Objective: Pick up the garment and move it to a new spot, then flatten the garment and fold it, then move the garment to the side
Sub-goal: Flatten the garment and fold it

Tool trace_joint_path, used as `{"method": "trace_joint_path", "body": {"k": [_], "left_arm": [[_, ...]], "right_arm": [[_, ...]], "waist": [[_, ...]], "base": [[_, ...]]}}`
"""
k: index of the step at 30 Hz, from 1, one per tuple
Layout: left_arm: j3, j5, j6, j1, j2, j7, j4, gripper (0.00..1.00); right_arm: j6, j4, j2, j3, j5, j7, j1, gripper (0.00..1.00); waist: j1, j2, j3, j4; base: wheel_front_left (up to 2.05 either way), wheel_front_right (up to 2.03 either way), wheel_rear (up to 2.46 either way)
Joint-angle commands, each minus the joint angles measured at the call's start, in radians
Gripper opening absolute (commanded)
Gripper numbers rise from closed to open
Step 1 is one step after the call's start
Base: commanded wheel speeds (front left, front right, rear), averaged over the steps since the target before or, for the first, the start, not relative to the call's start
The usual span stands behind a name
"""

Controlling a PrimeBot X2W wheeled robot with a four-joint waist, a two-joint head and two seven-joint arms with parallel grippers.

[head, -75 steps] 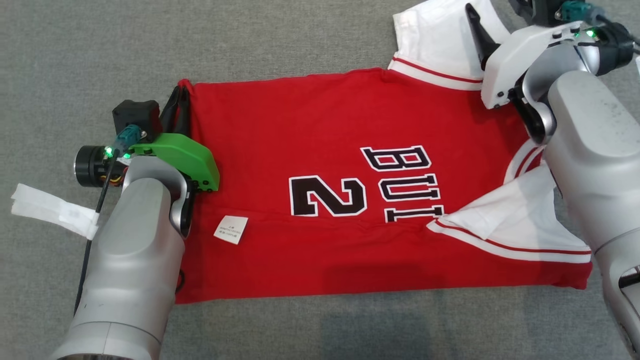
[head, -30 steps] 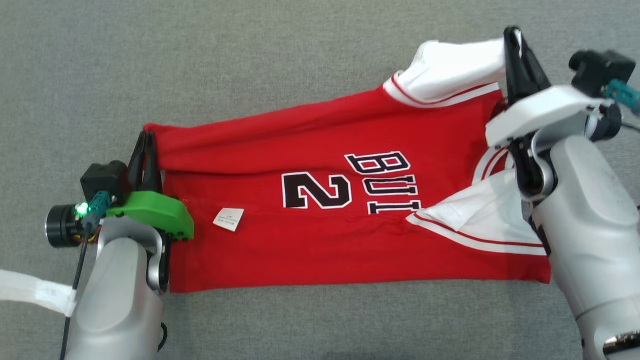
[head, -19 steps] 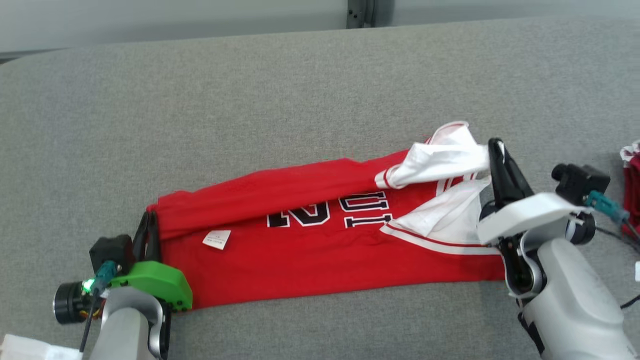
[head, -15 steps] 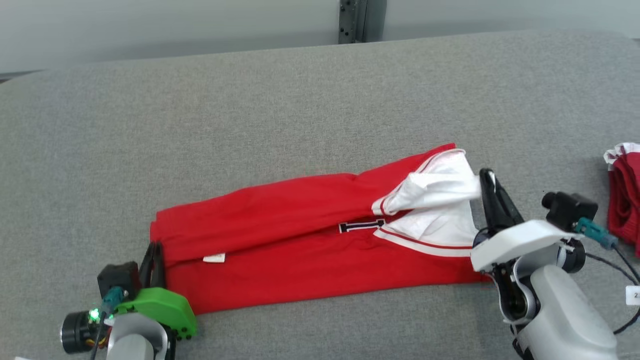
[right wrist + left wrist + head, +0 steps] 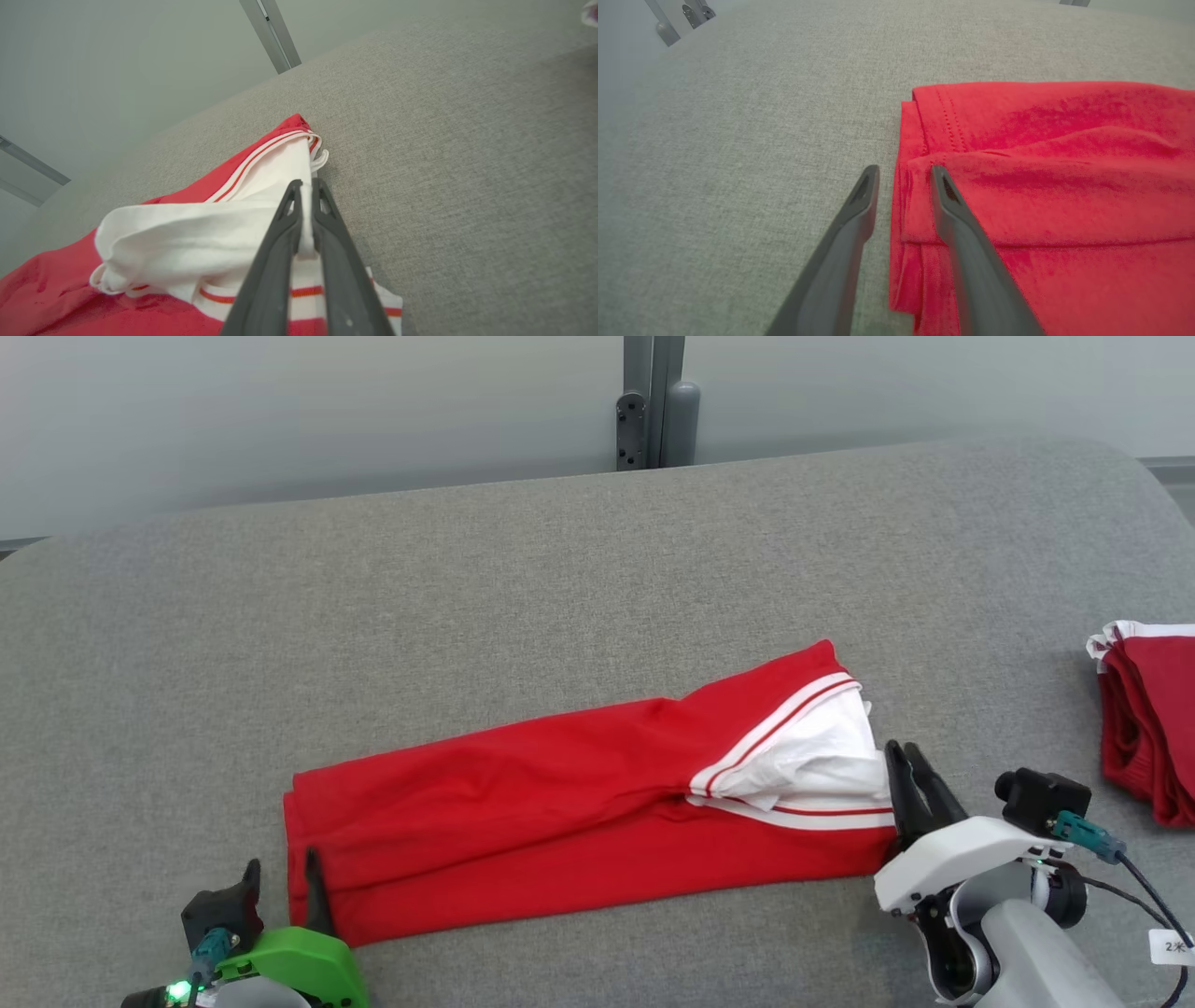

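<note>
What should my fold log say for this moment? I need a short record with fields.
garment: red jersey, folded lengthwise into a long strip, lying on the grey table
left gripper: open, fingers straddling the strip's left end
right gripper: pinching white sleeve cloth at the strip's right end
nearby: second red garment, apart, at the head view's right edge

Red garment (image 5: 560, 821) lies folded lengthwise; white sleeve (image 5: 822, 761) exposed.

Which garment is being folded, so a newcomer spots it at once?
On the grey padded surface, look centre: a long folded red jersey with a white sleeve at its right end. Unlike the red pile at the right edge, it lies stretched out.
</note>
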Motion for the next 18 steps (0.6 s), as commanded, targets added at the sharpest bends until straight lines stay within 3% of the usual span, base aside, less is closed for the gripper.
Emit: {"method": "trace_joint_path", "body": {"k": [1, 8, 18], "left_arm": [[0.010, 0.001, 0.013, 0.025, 0.001, 0.000, -0.027, 1.00], [0.022, 0.024, 0.051, 0.083, -0.005, 0.001, -0.159, 1.00], [-0.035, -0.018, 0.069, 0.071, -0.006, 0.001, -0.179, 1.00]], "right_arm": [[-0.001, -0.015, -0.001, -0.016, -0.006, -0.002, -0.009, 1.00], [-0.001, -0.054, -0.006, -0.046, -0.055, -0.002, -0.046, 1.00], [-0.001, 0.159, -0.017, -0.038, -0.107, 0.104, -0.122, 1.00]], "waist": [[0.0001, -0.0001, -0.002, 0.005], [0.0001, -0.0001, 0.003, 0.034], [0.0001, -0.0001, 0.032, 0.097]], "base": [[0.00, 0.00, 0.00], [0.00, 0.00, 0.00], [0.00, 0.00, 0.00]]}}
